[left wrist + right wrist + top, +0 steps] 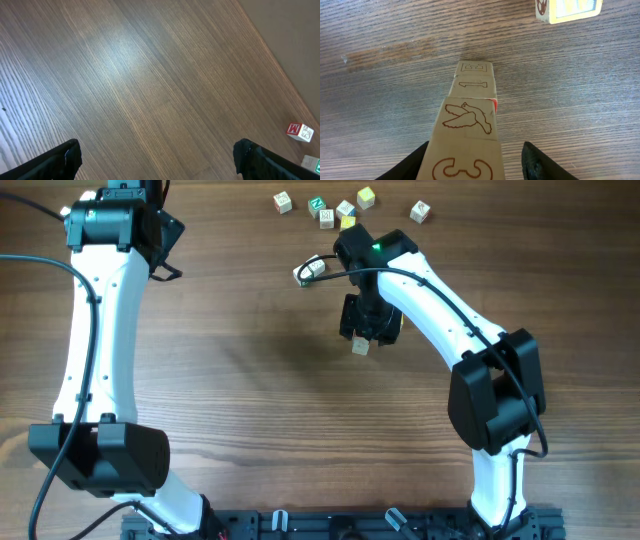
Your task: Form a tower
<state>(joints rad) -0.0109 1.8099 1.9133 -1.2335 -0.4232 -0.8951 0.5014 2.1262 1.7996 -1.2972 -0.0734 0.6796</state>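
The tower (360,347) stands near the centre of the table (250,380) in the overhead view, mostly hidden under the right jaws; loose cubes (340,208) lie at twelve o'clock.

Left wrist: the left jaws are wide apart over wood, with a red-lettered cube (300,131) at four o'clock.

Right wrist: the right jaws sit astride the top cube (465,167), a gap showing at three o'clock, clamping nothing. This looks like seating that cube; the next move is to close the jaws on it, no nudge. The tower's foot is hard to read.

Left gripper (157,152) fingers wide apart over wood-grain table (150,75). Cube with red M face (300,132) far right, near table edge. Green-marked cube (313,163) just beside it, cropped by frame.
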